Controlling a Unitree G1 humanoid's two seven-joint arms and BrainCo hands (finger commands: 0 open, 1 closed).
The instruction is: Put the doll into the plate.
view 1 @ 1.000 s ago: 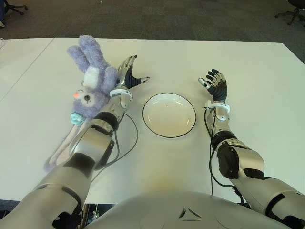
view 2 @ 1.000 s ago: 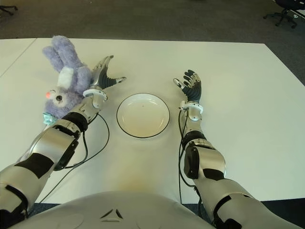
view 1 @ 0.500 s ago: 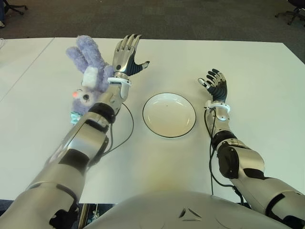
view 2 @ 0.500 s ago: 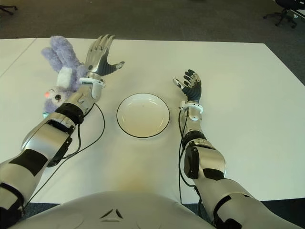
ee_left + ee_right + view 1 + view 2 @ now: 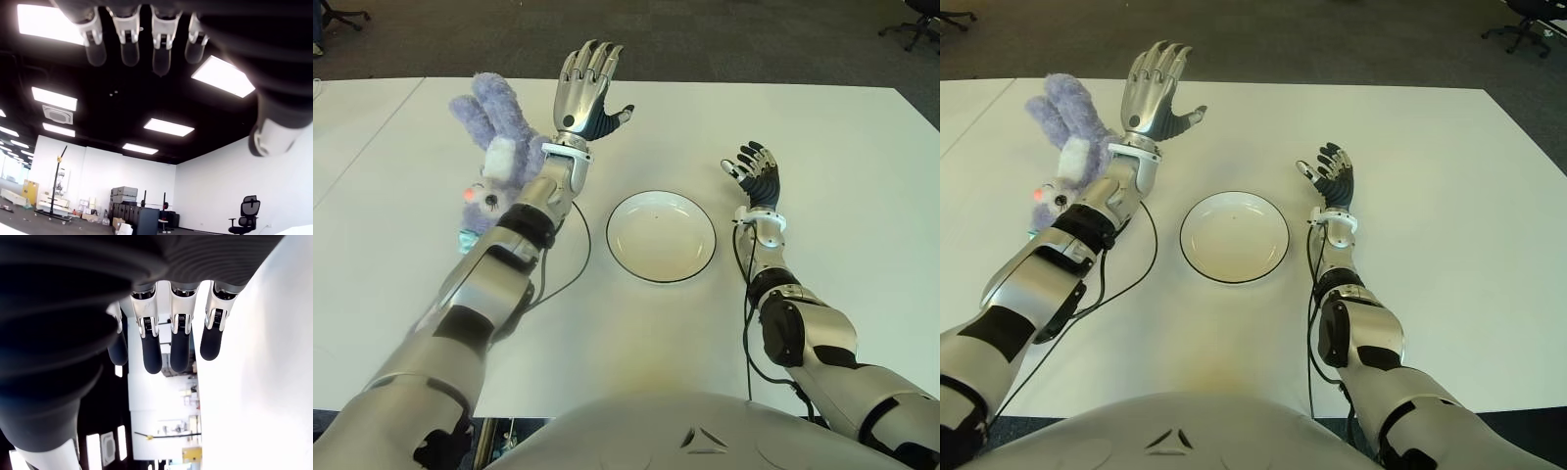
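My left hand hovers open to the right of the doll, fingers pointing away from it; right hand idles open beside the plate.

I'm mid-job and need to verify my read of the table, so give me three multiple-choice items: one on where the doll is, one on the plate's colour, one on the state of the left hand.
1. Where does the doll lie?
A. On the table, on the robot's left of the plate
B. In the plate
C. In the right hand

2. What colour is the plate?
A. Blue
B. White with a dark rim
C. Red

3. What state is the left hand in?
A. Shut on the doll
B. Open, holding nothing
C. Pressed flat in the plate

Answers:
1 A: it lies on the table beside the left forearm.
2 B: the eye views show a white dish, dark edge.
3 B: fingers are spread, raised, empty.
The right hand shows on the plate's right.
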